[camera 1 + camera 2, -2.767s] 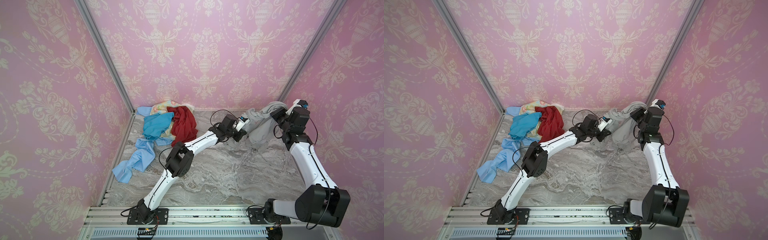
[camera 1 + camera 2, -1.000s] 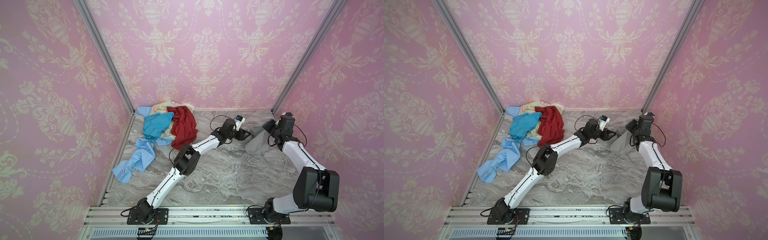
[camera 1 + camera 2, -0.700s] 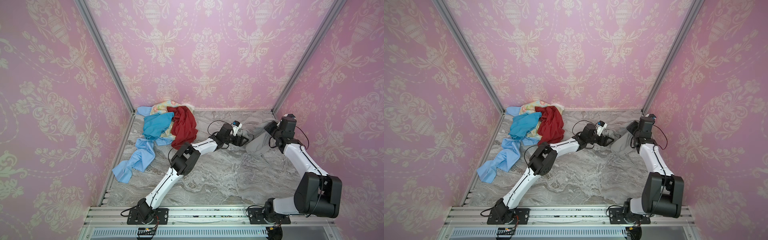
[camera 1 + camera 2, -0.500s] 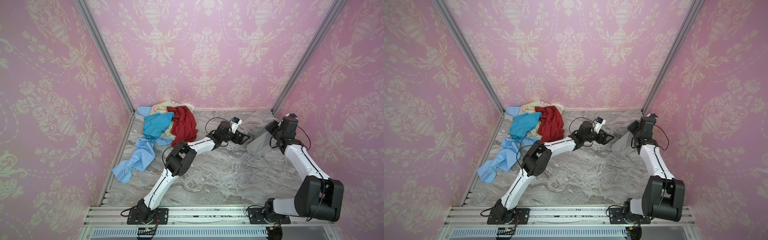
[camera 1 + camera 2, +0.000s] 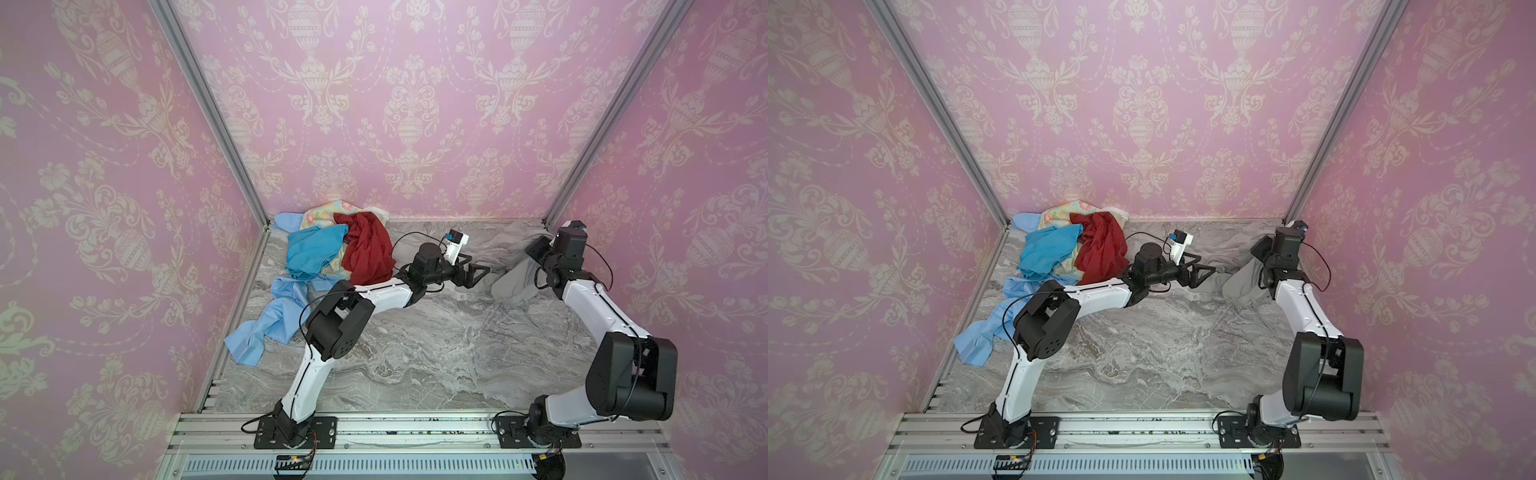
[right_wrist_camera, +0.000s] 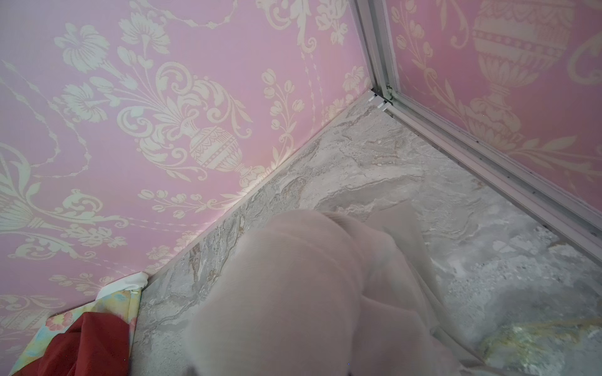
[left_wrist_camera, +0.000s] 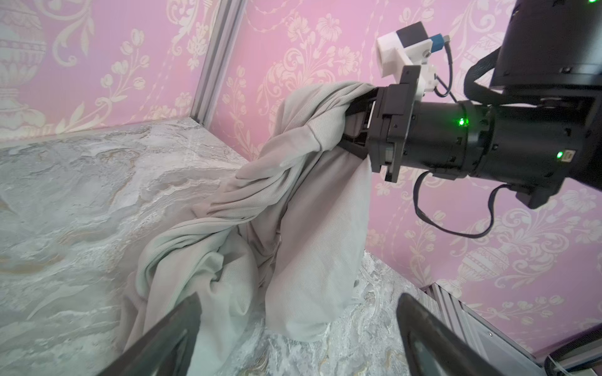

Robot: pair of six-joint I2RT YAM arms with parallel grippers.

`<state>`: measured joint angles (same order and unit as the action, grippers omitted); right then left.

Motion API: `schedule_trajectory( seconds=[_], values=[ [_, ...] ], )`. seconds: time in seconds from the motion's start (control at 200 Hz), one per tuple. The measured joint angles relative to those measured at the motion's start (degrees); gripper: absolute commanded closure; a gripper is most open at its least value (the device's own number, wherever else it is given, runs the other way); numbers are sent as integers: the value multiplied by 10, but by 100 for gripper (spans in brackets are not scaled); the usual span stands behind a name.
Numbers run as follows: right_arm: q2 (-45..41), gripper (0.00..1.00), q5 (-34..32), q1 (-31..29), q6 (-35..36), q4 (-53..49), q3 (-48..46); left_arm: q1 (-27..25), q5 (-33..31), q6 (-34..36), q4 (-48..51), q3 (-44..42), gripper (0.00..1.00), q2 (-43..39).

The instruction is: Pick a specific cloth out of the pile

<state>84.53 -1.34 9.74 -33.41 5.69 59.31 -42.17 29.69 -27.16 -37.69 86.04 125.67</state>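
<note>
The cloth [image 5: 513,278] [image 5: 1241,284] is plain light grey and hangs bunched from my right gripper [image 5: 538,249] [image 5: 1260,249], which is shut on its top near the back right corner. Its lower folds rest on the marble table. In the left wrist view the cloth [image 7: 293,208] drapes from the right gripper [image 7: 358,123]. My left gripper [image 5: 478,270] [image 5: 1206,268] [image 7: 298,299] stands open just left of the cloth, whose lowest folds lie in front of its fingers. The cloth [image 6: 309,293] hides the right gripper's fingers in the right wrist view. The pile [image 5: 340,249] [image 5: 1075,249] sits at the back left.
The pile holds a dark red cloth [image 5: 368,249] [image 6: 88,345], a turquoise one [image 5: 311,249] and a floral one [image 5: 324,210]. A pale blue cloth [image 5: 270,320] trails towards the front left. Pink walls and a metal corner post [image 5: 602,124] close in behind the right gripper.
My left gripper has opened, let go of the grey cloth and drawn back a little to the left. The right gripper still holds the cloth, which has come down onto the table.
</note>
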Motion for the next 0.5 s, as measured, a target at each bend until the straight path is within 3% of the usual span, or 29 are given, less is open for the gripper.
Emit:
schedule_trajectory(
  seconds=[0.14, 0.31, 0.375, 0.435, 0.5],
  values=[
    [-12, 100, -7, -23, 5, 23, -10, 12, 0, -16, -28, -47, 7, -3],
    [-63, 99, -43, -50, 4, -18, -76, 18, -6, -24, -48, -107, 8, -16],
    [-73, 82, -61, -54, 3, -41, -101, 19, -9, -24, -53, -126, 8, -24],
    [-73, 56, -76, -55, -6, -64, -113, 19, -12, -25, -60, -137, 9, -31],
    [-68, 37, -86, -55, -12, -91, -115, 19, -16, -26, -66, -145, 9, -38]
  ],
)
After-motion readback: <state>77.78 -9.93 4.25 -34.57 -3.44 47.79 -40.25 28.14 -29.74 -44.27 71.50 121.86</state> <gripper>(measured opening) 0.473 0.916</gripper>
